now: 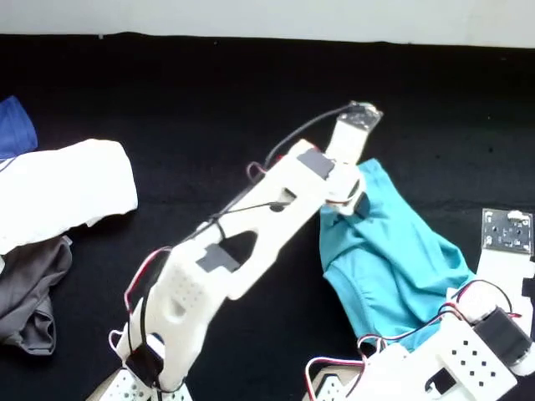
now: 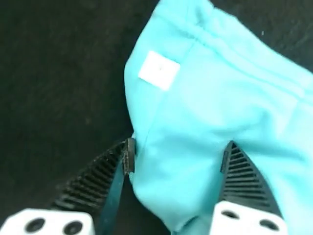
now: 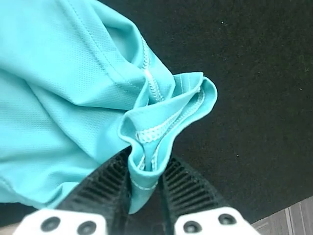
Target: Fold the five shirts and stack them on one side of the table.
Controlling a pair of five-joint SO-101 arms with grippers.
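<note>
A teal shirt [image 1: 389, 251] lies crumpled on the black table, right of centre. My left arm stretches across from the near left. Its gripper [image 2: 178, 159] stands open over the shirt's far end, one finger [image 2: 117, 166] on the bare table and the other [image 2: 237, 169] on the cloth, near a white label [image 2: 159, 70]. The left gripper [image 1: 347, 200] sits at the shirt's upper left edge in the high view. My right gripper [image 3: 146, 183] is shut on a bunched fold of the teal shirt's [image 3: 73, 83] stitched hem, at the shirt's near right corner.
At the left edge a folded white shirt [image 1: 67, 188] lies with a blue shirt [image 1: 15, 125] behind it and a crumpled grey one [image 1: 29, 292] in front. Bare black table [image 1: 209, 100] spreads across the back and middle. The right arm fills the near right corner.
</note>
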